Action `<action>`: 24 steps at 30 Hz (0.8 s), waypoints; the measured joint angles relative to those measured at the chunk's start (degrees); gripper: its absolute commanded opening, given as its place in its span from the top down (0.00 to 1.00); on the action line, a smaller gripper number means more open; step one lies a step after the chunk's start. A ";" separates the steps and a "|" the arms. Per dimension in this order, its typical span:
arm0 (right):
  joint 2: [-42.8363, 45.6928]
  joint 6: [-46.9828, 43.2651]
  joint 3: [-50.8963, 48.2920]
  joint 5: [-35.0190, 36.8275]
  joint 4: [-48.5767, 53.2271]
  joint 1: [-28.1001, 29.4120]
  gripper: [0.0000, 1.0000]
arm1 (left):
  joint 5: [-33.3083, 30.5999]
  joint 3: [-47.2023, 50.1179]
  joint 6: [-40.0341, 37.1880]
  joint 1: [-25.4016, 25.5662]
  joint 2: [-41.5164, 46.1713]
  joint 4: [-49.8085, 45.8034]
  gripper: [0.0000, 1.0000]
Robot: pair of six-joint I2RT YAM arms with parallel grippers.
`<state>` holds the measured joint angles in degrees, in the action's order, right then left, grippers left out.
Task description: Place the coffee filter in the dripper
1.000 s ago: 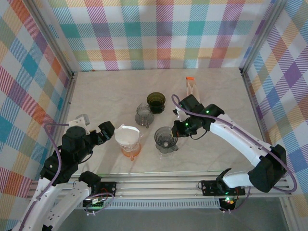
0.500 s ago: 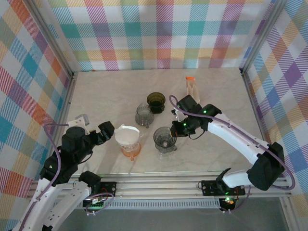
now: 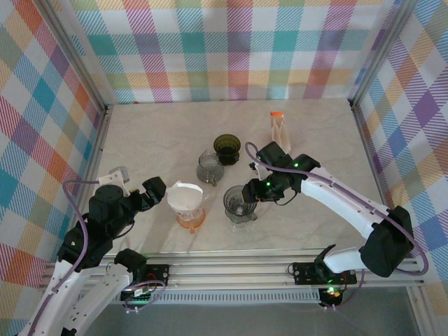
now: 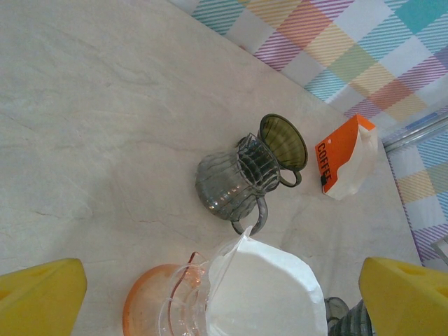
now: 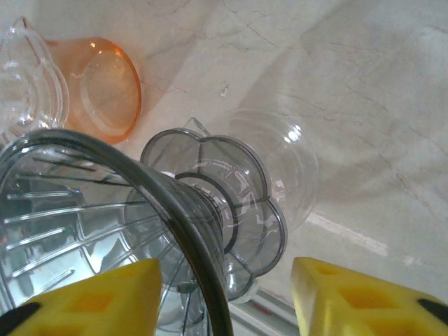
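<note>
A white coffee filter [image 3: 184, 197] [image 4: 264, 290] stands in a clear dripper on an orange jug, its paper rising above the rim. My left gripper [image 3: 155, 190] [image 4: 222, 301] hangs open just left of it, and its yellow fingers [image 4: 40, 297] stand wide on either side. My right gripper [image 3: 250, 190] [image 5: 227, 301] is open over the right rim of a clear grey dripper [image 3: 239, 204] [image 5: 210, 210]. That rim passes between the fingertips [image 5: 94, 301], nearer the left one and well short of the right one.
A grey glass jug and a dark green dripper [image 3: 227, 148] [image 4: 283, 140] stand behind. An orange and white coffee bag stands at the back right. Checked walls enclose the marble table [image 3: 154, 140] on three sides.
My right jaws have opened off the grey dripper's rim. The left arm and the filter have not moved.
</note>
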<state>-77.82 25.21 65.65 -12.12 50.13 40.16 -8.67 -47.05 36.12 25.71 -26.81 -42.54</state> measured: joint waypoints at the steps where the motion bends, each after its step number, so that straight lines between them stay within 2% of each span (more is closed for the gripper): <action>1: 0.13 -0.09 0.00 0.11 0.00 0.00 0.35 | 0.00 0.00 0.00 0.02 0.00 0.00 0.00; 8: 2.19 0.07 0.94 2.58 0.24 0.00 0.27 | 0.02 0.00 0.00 0.00 0.09 0.00 0.00; 11: 2.73 0.00 2.93 5.09 0.31 -0.09 0.27 | 0.02 0.00 0.00 0.02 0.09 0.00 0.00; 14: 3.04 -0.15 5.11 7.61 0.04 -1.66 0.37 | 0.04 0.00 0.02 0.02 0.02 0.00 0.00; 18: 2.49 -0.85 7.41 11.04 -1.95 -8.68 0.50 | 0.09 0.00 0.02 0.00 -0.44 0.00 0.00; 24: -7.30 -2.82 15.02 15.45 -7.06 -19.74 0.62 | 0.22 0.00 0.04 0.00 -0.76 0.00 0.00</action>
<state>-85.12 22.39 80.66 3.33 43.07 20.43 -8.45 -47.05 36.16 25.71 -27.57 -42.54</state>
